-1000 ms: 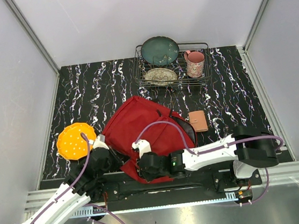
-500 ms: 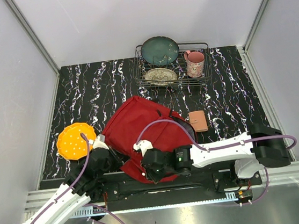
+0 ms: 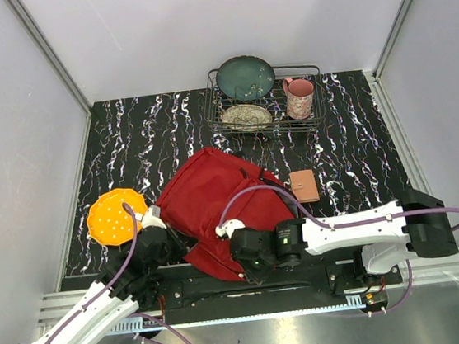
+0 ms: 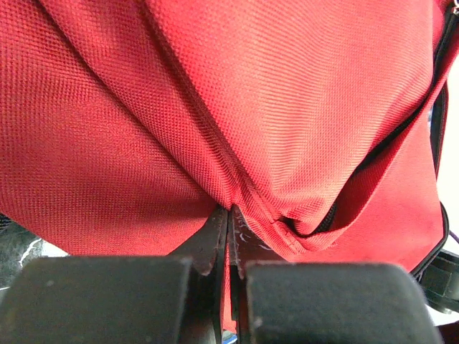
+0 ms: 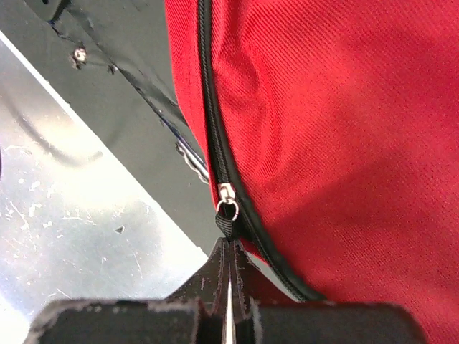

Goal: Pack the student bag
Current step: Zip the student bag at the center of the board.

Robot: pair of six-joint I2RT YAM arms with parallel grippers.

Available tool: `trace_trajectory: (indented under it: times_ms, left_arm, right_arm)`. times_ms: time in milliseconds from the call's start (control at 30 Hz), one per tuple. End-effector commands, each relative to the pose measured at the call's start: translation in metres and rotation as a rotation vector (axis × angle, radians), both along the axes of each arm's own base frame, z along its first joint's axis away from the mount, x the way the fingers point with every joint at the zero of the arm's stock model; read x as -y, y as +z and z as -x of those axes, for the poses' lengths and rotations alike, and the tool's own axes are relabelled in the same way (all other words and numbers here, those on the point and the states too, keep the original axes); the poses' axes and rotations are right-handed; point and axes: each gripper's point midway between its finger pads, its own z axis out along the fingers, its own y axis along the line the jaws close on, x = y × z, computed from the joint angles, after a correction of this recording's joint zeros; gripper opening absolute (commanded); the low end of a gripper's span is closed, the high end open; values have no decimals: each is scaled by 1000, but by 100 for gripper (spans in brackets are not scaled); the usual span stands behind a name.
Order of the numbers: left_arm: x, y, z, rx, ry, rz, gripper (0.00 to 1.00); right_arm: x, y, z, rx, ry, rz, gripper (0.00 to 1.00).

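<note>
1. Top external view: the red student bag (image 3: 216,202) lies slumped on the near part of the table, directly ahead of both arms. My left gripper (image 3: 174,246) meets its near left edge. My right gripper (image 3: 232,255) meets its near edge, close beside the other. A tan wallet (image 3: 303,186) lies beyond and to the right of the right gripper, outside the bag. Risk: if the arms pull against each other unevenly, the soft bag could slide or bunch instead of opening.

2. Left wrist view: the jaws are pressed together on a thin fold of red fabric (image 4: 231,204) at their tips, and the bag fills everything ahead. Risk: the pinch looks shallow, so a hard tug from the other arm could draw the cloth free and cost me my anchor.

3. Right wrist view: the jaws are clamped narrow on the black pull tab (image 5: 227,226). The silver slider (image 5: 226,192) sits just ahead on the black zipper track (image 5: 211,122). Bare metal (image 5: 72,215) lies left of the jaws. Risk: the small tab could slip out, or pulling off the track's line could jam the slider.
</note>
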Motion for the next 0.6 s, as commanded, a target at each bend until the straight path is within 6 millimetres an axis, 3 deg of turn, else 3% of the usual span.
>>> trace_trajectory:
  times_ms: [0,200,367,400,567]
  left_arm:
    - [-13,28,-24,116,70,-70,0]
    - [-22,44,-39,157,71,-175,0]
    - [-26,53,-67,161,52,-227,0]
    - [-20,54,-73,155,26,-209,0]
    - [-38,77,-108,190,35,-254,0]
  right_arm:
    - [32,7,2,11,-1,69,0]
    - [31,11,-17,94,-62,40,0]
    - [-9,21,-36,143,-94,-83,0]
    - [-14,15,-40,152,-102,-80,0]
    - [-49,22,-77,144,-148,-170,0]
